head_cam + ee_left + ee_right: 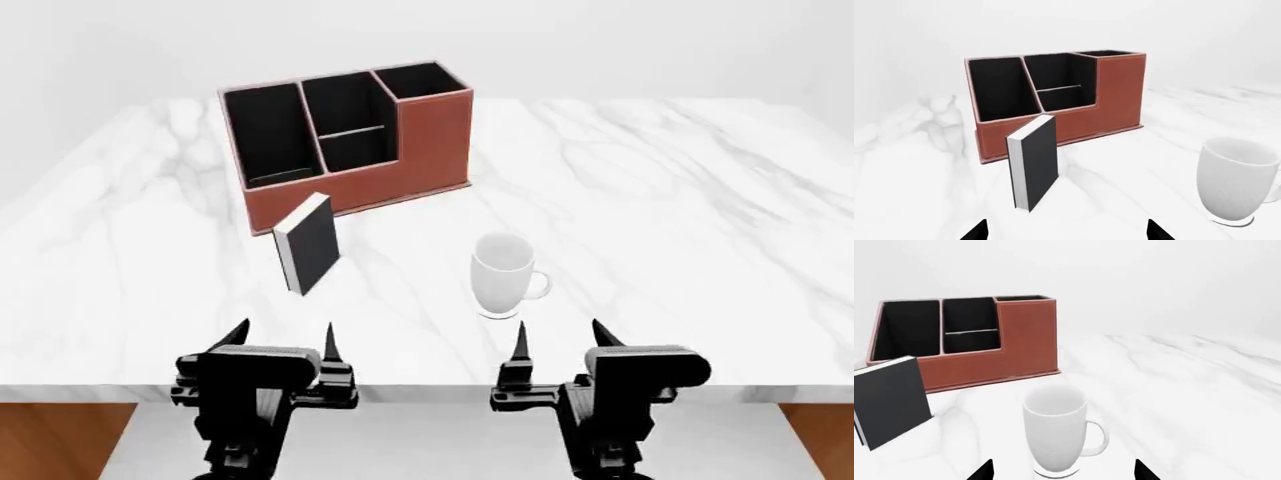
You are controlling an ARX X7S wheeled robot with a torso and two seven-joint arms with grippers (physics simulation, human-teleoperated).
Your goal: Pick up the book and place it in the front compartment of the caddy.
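Over the marble table (694, 180) from the head view, the book (307, 243) is standing upright just in front of the caddy (350, 140), nothing moved yet. Left gripper (287, 345) and right gripper (558, 340) are both waiting spread and empty near the table edge.

Left wrist view is showing the book (1034, 162) dead ahead, apart from the caddy (1061, 100), all compartments empty.

Right wrist view is facing the white mug (1056, 432). Whole task remaining: grasp, lift, place.
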